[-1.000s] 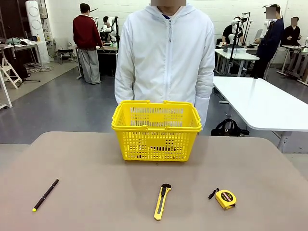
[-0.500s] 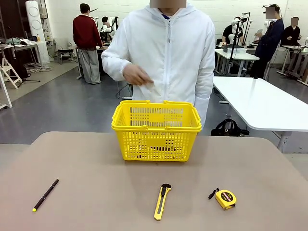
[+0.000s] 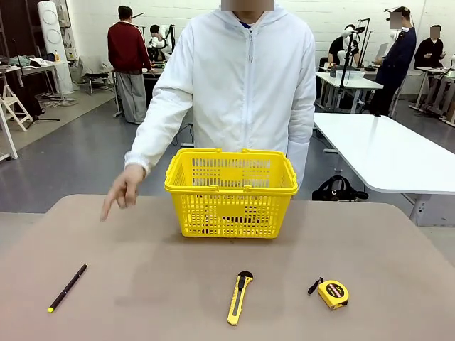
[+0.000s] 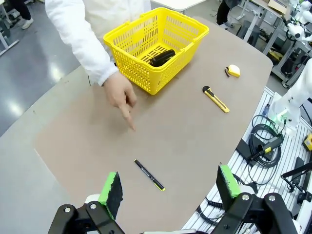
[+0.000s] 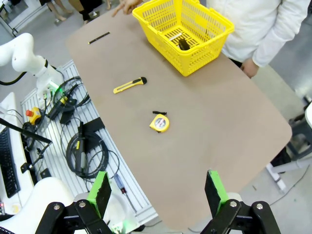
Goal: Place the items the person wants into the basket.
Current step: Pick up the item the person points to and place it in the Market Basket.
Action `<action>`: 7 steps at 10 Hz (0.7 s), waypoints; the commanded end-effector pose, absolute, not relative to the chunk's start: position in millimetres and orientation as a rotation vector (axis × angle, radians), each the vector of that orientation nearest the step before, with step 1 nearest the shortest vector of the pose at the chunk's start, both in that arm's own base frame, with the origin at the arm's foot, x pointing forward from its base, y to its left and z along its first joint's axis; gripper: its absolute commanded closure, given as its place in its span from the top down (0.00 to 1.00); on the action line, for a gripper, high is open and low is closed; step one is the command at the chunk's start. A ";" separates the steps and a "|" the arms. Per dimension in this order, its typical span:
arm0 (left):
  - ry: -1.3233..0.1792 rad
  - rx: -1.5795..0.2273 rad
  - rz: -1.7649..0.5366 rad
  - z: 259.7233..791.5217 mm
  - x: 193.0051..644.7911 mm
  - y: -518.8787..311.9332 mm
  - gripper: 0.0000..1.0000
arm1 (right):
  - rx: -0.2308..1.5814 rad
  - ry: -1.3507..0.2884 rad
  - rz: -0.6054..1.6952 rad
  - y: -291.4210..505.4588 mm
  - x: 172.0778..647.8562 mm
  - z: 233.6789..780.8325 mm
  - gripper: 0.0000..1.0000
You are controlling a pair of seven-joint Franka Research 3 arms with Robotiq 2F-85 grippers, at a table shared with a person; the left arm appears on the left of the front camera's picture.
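A thin black pen with a yellow tip (image 3: 67, 288) lies at the table's front left. The person's hand (image 3: 121, 190) hangs over the table left of the yellow basket (image 3: 231, 209), one finger pointing down toward the pen. In the left wrist view the pen (image 4: 149, 175) lies below the pointing hand (image 4: 121, 94), and my left gripper (image 4: 169, 187) is open high above the table, holding nothing. My right gripper (image 5: 158, 192) is also open and high, far from the basket (image 5: 209, 51). A dark item (image 5: 184, 44) lies inside the basket.
A yellow-and-black utility knife (image 3: 239, 297) and a yellow tape measure (image 3: 332, 293) lie near the front edge, right of centre. Cables (image 5: 87, 151) and the other arm's base (image 5: 27, 56) sit along the robot's side of the table.
The person's hand came up from their side to the chest, then swung down to the left of the basket and now points at the pen. Nothing on the table has moved.
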State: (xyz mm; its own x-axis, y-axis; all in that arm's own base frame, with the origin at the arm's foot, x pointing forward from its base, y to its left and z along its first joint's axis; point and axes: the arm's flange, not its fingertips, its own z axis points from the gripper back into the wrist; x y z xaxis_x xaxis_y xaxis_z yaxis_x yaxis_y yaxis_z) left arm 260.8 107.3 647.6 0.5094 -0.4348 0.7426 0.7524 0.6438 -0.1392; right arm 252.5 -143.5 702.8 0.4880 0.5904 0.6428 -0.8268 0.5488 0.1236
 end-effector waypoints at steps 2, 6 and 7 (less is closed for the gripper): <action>-0.740 -0.485 -0.772 647.8 261.2 108.4 1.00 | 0.484 -0.602 0.912 -142.6 253.6 705.4 1.00; -0.740 -0.485 -0.772 647.8 261.2 108.4 1.00 | 0.484 -0.602 0.912 -142.6 253.6 705.4 1.00; -0.730 -0.485 -0.751 648.1 260.5 107.5 1.00 | 0.484 -0.602 0.912 -142.6 253.6 705.4 1.00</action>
